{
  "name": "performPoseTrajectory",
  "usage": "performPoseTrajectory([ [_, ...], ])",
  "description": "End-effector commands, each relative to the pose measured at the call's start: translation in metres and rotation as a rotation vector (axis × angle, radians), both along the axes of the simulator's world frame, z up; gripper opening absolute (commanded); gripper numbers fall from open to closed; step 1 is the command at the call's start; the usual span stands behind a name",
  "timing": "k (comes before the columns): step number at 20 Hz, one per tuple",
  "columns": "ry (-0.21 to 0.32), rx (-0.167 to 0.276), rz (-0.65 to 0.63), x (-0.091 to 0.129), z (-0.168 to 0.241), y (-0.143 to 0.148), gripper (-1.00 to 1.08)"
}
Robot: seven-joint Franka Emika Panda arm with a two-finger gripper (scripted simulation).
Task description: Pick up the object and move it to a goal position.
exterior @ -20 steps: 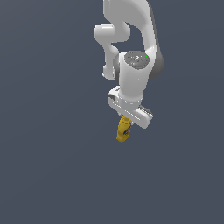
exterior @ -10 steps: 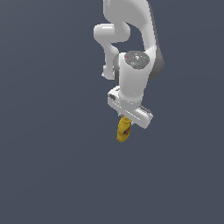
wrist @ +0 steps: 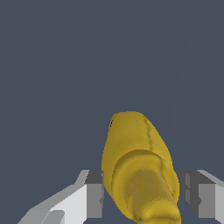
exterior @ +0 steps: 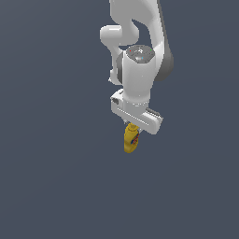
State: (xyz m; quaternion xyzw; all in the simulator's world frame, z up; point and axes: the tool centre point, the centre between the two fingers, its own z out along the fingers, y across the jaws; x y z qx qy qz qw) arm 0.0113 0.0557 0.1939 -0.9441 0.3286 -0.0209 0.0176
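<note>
The yellow squeeze bottle (exterior: 131, 141) with a red-and-blue label hangs tilted under the white arm's hand in the exterior view. My gripper (exterior: 133, 127) is shut on the bottle's upper part, with most of the body below the fingers. In the wrist view the bottle (wrist: 131, 140) fills the space between the two grey fingers (wrist: 94, 192), its narrower cap end nearest the camera. My gripper (wrist: 142, 194) touches the bottle on both sides. Whether the bottle touches the surface below cannot be told.
A plain dark grey-blue surface (exterior: 56, 186) fills the scene around the arm. No other object or marker shows in either view.
</note>
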Motion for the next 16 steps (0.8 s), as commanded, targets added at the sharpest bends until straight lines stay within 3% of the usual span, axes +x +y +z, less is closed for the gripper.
performPoseTrajectory([
  [1, -0.036, 0.009, 0.022, 0.008, 0.017, -0.005, -1.0],
  [16, -0.252, 0.079, 0.204, 0.049, 0.122, -0.045, -1.0],
])
